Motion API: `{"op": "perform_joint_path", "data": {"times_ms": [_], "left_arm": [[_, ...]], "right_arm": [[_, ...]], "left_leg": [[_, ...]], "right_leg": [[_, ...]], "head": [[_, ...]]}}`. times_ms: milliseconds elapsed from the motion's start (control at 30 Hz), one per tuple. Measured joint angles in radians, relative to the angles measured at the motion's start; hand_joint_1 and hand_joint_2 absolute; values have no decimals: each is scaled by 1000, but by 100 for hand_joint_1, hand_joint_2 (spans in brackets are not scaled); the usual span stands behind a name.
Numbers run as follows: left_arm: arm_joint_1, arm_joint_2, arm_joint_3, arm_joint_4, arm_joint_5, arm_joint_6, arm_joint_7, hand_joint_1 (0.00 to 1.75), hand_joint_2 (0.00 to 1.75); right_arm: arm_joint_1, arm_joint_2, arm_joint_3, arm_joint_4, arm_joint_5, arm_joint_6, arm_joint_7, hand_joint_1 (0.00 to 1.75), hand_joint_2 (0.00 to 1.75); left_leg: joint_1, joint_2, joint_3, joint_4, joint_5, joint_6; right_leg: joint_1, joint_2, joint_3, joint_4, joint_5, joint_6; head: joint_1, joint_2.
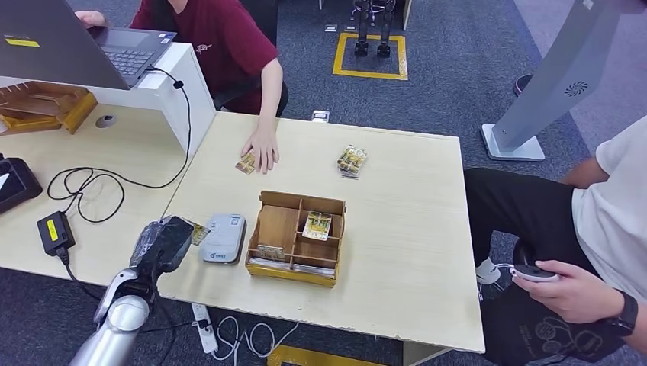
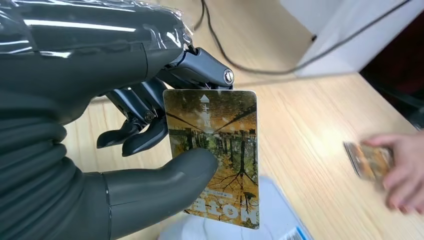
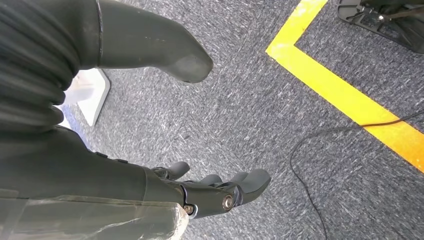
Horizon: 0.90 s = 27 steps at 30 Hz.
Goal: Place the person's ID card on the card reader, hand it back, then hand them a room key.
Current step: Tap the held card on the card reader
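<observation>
My left hand (image 1: 162, 242) pinches a card (image 2: 215, 155) with an autumn-tree print between thumb and fingers, near the table's front left edge. The card (image 1: 200, 232) sits just beside the grey-white card reader (image 1: 225, 238), whose top shows under it (image 2: 272, 220). Across the table a person's hand (image 1: 262, 147) rests on a second, similar card (image 1: 246, 162); that hand (image 2: 405, 170) and its card (image 2: 367, 160) look blurred in the left wrist view. A wooden compartment box (image 1: 267, 221) right of the reader holds a room key card (image 1: 317, 225). My right hand (image 3: 215, 192) hangs over the carpet, fingers apart, holding nothing.
A wrapped stack of cards (image 1: 352, 161) lies at the far middle of the table. A laptop (image 1: 84, 46), a looped black cable (image 1: 91, 191) and a power brick (image 1: 55, 232) occupy the left desk. A seated person (image 1: 603, 229) at the right holds a small device.
</observation>
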Motion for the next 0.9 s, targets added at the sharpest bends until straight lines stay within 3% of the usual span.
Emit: {"op": "perform_joint_path", "data": {"times_ms": [133, 433, 900], "left_arm": [[-36, -35, -12, 44, -123, 61, 32, 175, 175], [-68, -92, -13, 89, -106, 33, 22, 175, 175], [-92, -111, -30, 137, -171, 49, 58, 175, 175]], "right_arm": [[-4, 0, 11, 0, -6, -7, 4, 0, 175], [-6, 0, 31, 0, -13, -7, 5, 0, 175], [-7, 0, 54, 0, -25, 3, 6, 0, 175]], "left_leg": [[0, 0, 0, 0, 0, 0], [0, 0, 0, 0, 0, 0], [0, 0, 0, 0, 0, 0]], "right_leg": [[0, 0, 0, 0, 0, 0], [0, 0, 0, 0, 0, 0], [0, 0, 0, 0, 0, 0]], "head": [[0, 0], [0, 0], [0, 0]]}}
